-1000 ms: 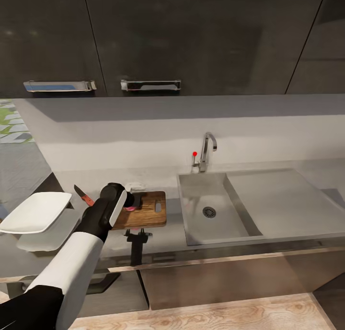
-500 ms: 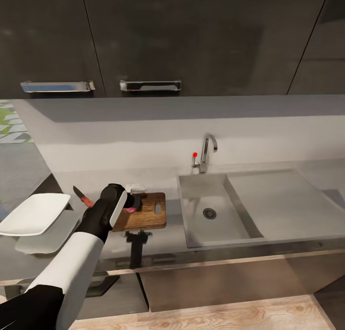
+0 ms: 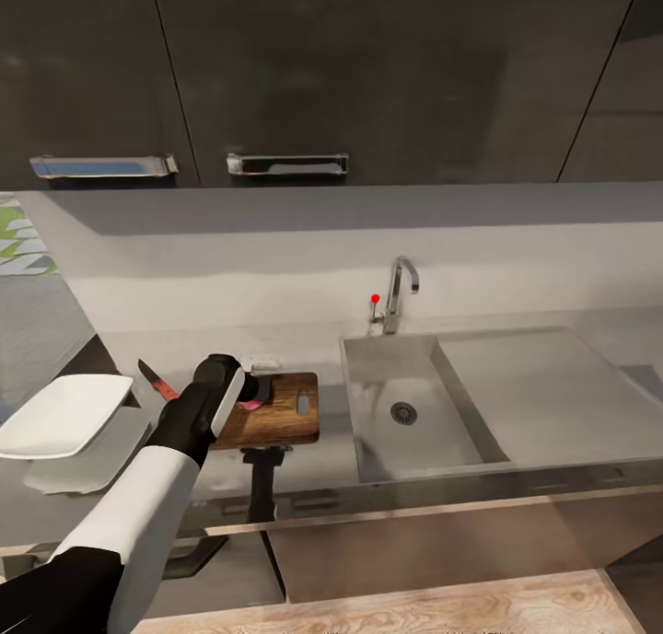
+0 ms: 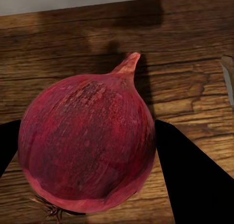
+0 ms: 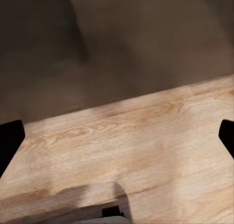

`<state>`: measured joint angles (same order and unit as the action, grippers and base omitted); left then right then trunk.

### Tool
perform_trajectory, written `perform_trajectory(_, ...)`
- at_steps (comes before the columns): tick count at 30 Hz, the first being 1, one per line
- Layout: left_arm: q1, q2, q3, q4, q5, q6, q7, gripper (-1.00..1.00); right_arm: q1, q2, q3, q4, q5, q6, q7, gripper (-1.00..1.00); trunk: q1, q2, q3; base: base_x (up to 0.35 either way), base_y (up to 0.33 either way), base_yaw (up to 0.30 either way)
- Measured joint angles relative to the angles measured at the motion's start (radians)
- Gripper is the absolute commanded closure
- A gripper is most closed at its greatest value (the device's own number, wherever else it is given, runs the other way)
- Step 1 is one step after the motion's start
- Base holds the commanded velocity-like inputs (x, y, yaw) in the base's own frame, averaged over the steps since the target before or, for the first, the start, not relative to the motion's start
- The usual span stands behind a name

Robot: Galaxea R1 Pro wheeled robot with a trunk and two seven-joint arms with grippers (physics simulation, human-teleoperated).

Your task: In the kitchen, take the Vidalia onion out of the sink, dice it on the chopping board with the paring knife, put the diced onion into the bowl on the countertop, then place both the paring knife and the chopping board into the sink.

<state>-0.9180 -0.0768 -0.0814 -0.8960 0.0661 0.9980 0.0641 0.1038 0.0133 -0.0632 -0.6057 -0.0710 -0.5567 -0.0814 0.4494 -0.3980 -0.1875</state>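
Light grey countertop [image 3: 318, 445] scene: the onion [image 4: 87, 141] sits on the chopping board [image 3: 276, 413], pinched between the left gripper's [image 4: 85, 158] fingers [image 4: 187, 180]. Paring knife [image 3: 157, 383] and white bowl [image 3: 60, 415] are nearby, sink [image 3: 405, 409] just right of the board. Right gripper's [image 5: 117, 136] fingers are spread wide over wood floor [image 5: 126, 151].

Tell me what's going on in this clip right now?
The robot's left gripper has the red onion between its fingers, right over the wooden chopping board on the countertop. The onion is whole, so no cutting has begun. The knife lies left of the board, next to the white bowl. The sink holds nothing. The right gripper is open above a wooden floor.
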Motion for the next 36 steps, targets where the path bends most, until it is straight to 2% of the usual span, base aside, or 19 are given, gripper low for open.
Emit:
perform_trajectory(13, 0.0, 0.0, -0.001, 0.008, 0.001, 0.0, 0.0, 1.0, 0.0, 0.0, 0.0, 0.0, 0.0, 0.0, 0.0, -1.0, 0.0, 0.0, -0.014, 0.0, 0.0, 0.0)
perform_trajectory(36, -0.001, 0.0, 0.0, 0.012, 0.0, 0.0, 0.0, 1.0, 0.0, -0.002, 0.0, 0.0, 0.0, -0.004, 0.0, -1.0, 0.0, -0.001, -0.014, 0.0, 0.0, 0.0)
